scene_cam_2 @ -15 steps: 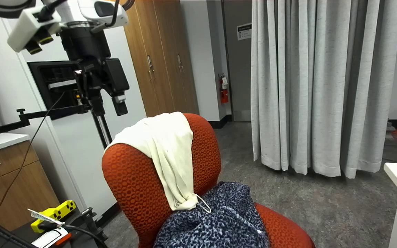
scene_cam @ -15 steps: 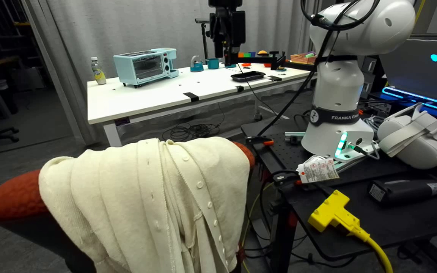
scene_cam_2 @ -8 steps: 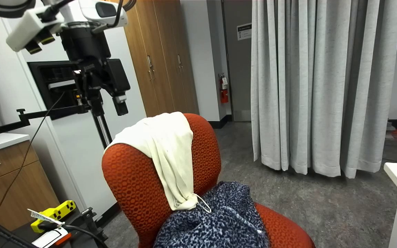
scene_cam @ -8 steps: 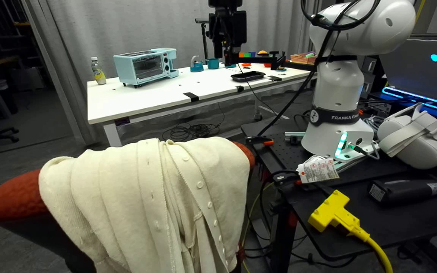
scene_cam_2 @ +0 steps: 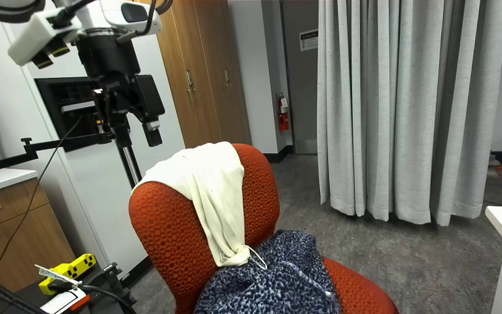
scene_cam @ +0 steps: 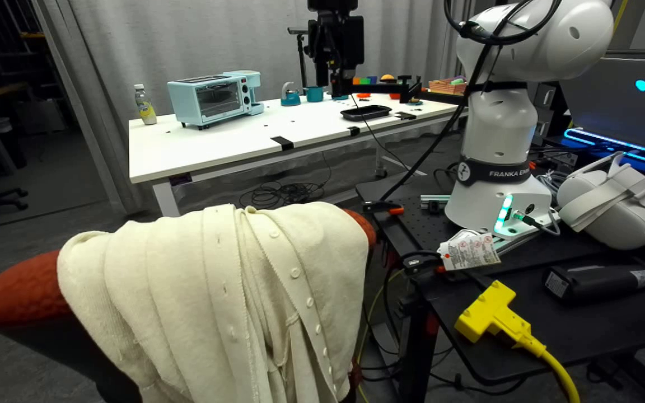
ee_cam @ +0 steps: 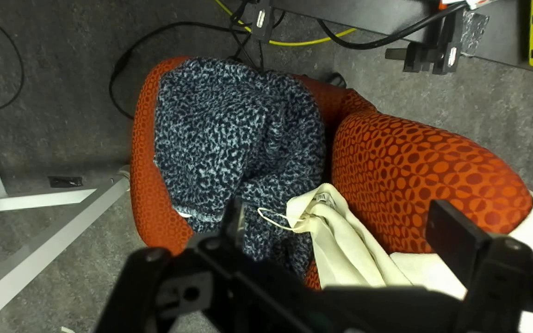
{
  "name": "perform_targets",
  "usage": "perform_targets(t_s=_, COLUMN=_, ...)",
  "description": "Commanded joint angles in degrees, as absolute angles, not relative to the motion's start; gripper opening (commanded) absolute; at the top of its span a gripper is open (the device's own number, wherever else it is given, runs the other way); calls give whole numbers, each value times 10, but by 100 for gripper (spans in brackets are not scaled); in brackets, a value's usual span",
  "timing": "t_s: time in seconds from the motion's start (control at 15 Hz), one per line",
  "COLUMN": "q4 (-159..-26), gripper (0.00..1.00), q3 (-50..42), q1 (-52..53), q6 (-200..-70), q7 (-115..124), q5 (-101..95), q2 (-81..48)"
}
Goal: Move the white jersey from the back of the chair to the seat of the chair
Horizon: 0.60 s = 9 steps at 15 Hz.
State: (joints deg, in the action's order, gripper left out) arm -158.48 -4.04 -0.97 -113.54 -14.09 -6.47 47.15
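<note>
Jersey (scene_cam: pixel 205 291) is draped over the back of the chair (scene_cam_2: pixel 166 218) near an edge of the black desk (scene_cam: pixel 585 330), nothing is held by the wide-parted gripper (scene_cam_2: pixel 139 138), and the whole transfer to the seat (scene_cam_2: pixel 355 285) is judged undone.
</note>
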Motion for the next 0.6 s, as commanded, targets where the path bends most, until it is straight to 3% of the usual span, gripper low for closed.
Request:
perform_targets(t_s=0.0, q4=-1584, gripper=100, q3=-44, q1=-5, q6=-1134, q7=-138, q5=-68, q2=472)
perform_targets(t_s=0.2, q4=-1583, gripper=100, q3=-47, q1=-2, q6=-1132, q7=-143, q5=-64, q2=471)
perform_targets(t_s=0.27, q4=-1529, gripper=100, q3=-58, q1=1, q6=-1198, q7=-152, q5=-68, q2=357)
perform_targets(t_s=0.53, q4=-1485, gripper=100, q3=-64, q1=4, q6=-1285, q7=-171, q5=-64, q2=264)
